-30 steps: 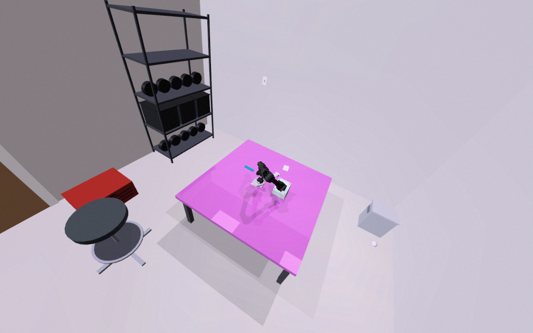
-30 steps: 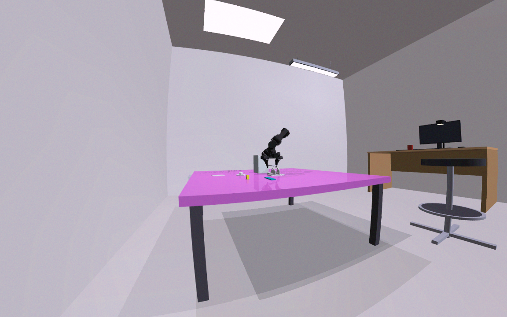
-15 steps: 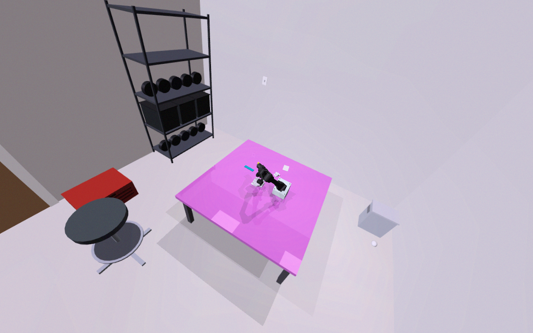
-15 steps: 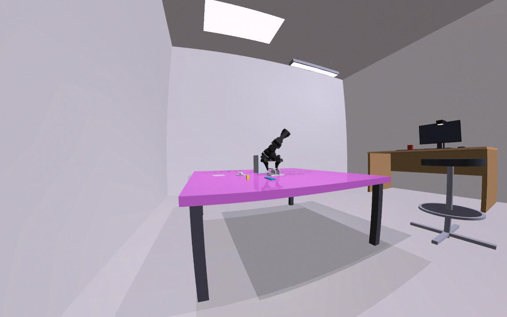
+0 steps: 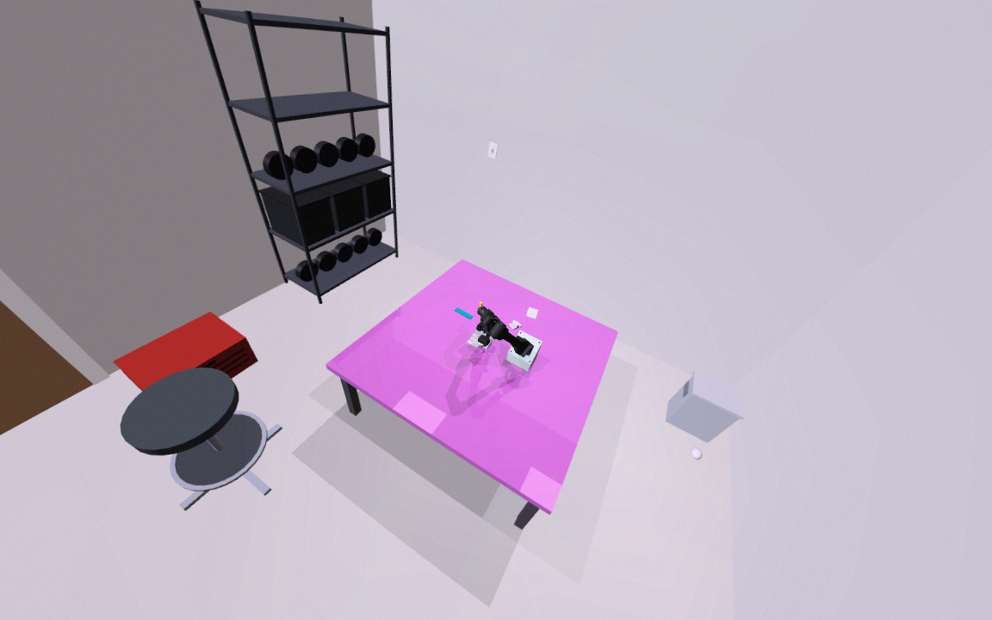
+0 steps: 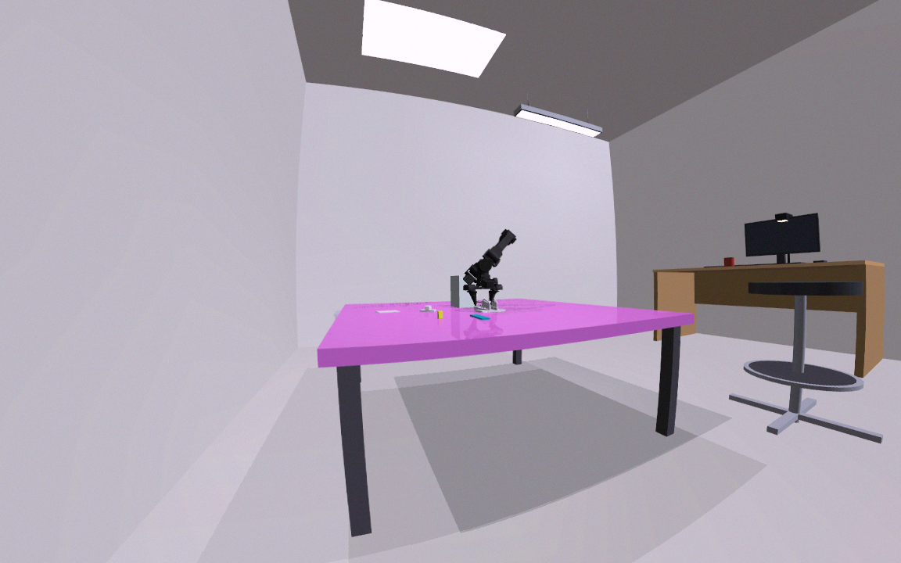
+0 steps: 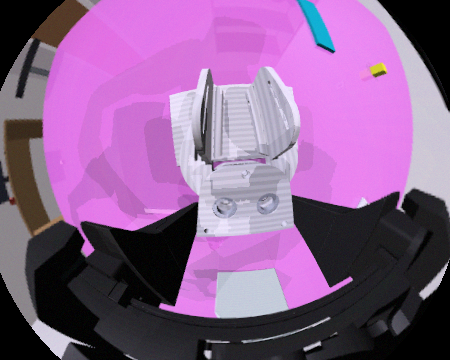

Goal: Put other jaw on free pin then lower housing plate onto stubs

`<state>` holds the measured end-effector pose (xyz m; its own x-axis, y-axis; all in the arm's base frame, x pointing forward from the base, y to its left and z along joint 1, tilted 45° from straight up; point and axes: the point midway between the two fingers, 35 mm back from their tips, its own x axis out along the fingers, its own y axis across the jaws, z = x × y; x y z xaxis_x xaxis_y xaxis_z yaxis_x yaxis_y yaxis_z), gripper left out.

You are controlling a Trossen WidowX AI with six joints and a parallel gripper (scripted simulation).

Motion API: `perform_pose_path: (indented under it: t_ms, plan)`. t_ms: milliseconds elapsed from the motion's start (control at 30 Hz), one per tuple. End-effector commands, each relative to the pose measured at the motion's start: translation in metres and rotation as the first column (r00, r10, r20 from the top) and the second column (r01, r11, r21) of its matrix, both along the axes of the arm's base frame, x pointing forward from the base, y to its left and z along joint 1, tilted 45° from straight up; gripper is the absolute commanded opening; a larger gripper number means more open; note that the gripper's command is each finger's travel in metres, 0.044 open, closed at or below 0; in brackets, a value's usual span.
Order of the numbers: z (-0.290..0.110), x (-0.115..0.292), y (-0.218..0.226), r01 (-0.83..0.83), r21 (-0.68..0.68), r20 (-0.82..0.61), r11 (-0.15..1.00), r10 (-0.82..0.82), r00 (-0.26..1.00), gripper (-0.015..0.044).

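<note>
My gripper [image 7: 243,203] [image 6: 483,301] is shut on the light grey housing plate [image 7: 245,220]. It grips the plate by its two side edges, low over the rear part of the grey base [image 7: 179,131] [image 6: 500,310] [image 5: 474,341]. Through the plate's two round holes, grey metallic round parts show, apparently the stubs. I cannot tell whether they have entered the holes. Two jaws, the left jaw [image 7: 203,112] and the right jaw [image 7: 277,112], stand side by side ahead of the plate, with a gap between their pads. The gear teeth and pins are hidden under the plate.
A teal bar [image 7: 317,26] [image 5: 463,313] [image 6: 479,317] and a small yellow block [image 7: 378,69] [image 6: 439,314] lie beyond the base. A white square [image 5: 532,313] [image 6: 388,311] and a small white part [image 5: 515,325] [image 6: 428,308] are also on the magenta table [image 5: 546,416] [image 6: 565,321].
</note>
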<state>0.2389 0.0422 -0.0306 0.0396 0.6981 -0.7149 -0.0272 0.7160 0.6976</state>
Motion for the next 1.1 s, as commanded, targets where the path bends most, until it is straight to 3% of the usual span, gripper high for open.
perform_pose_path:
  t_ms: [0, 1067]
  plan:
    - [-0.0009, -0.0014, 0.001, 0.003, 0.005, -0.007, 1.0, -0.003, 1.0, 0.0351]
    - [-0.0043, -0.0012, 0.0044, 0.004, 0.006, -0.008, 1.0, -0.004, 1.0, 0.0351]
